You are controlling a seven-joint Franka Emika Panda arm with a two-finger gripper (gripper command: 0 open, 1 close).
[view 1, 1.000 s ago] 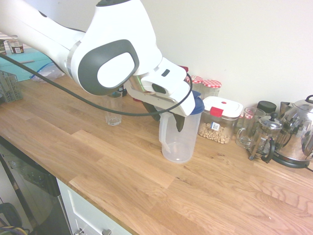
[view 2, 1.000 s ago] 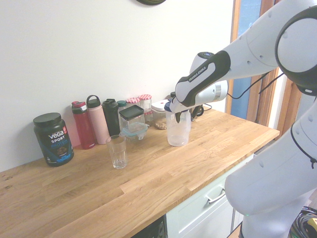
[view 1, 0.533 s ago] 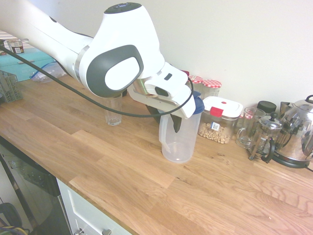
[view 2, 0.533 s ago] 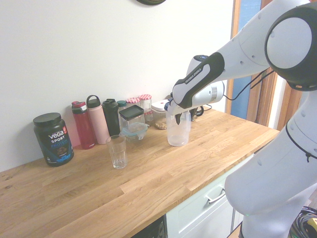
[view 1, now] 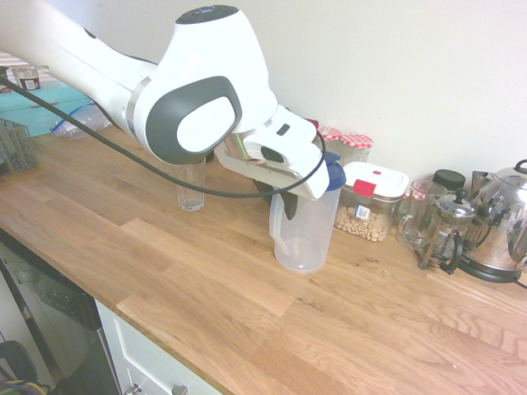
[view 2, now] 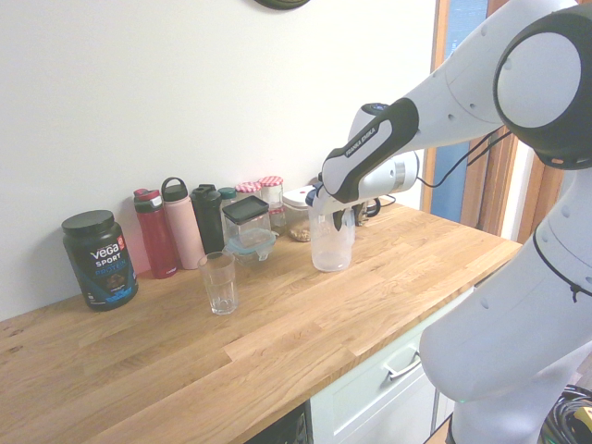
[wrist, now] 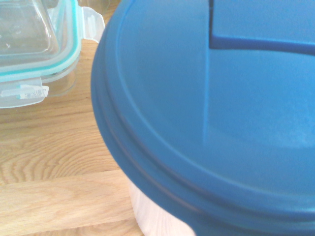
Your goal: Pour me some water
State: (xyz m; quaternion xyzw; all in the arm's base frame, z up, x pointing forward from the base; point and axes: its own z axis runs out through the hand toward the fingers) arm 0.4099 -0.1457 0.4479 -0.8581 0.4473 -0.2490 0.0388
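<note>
Step in hand, as judged: grasp the pitcher (view 1: 306, 234) by its handle. The pincer (view 1: 278, 197) is at the handle; whether it is apart or clamped cannot be told. The pitcher stands upright on the bench (view 1: 189, 288), apart from the drinking glass (view 1: 191, 185). Next: confirm a firm grip, then lift level. Count: pitcher, one; drinking glass, one; checked-lid jars (view 2: 271, 196), two; kettle (view 1: 498, 222), one.

Pale wall behind wooden countertop (view 1: 214, 271)

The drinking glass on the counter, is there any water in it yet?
No, the glass stands upright on the counter with no water visible through its clear sides.
</note>
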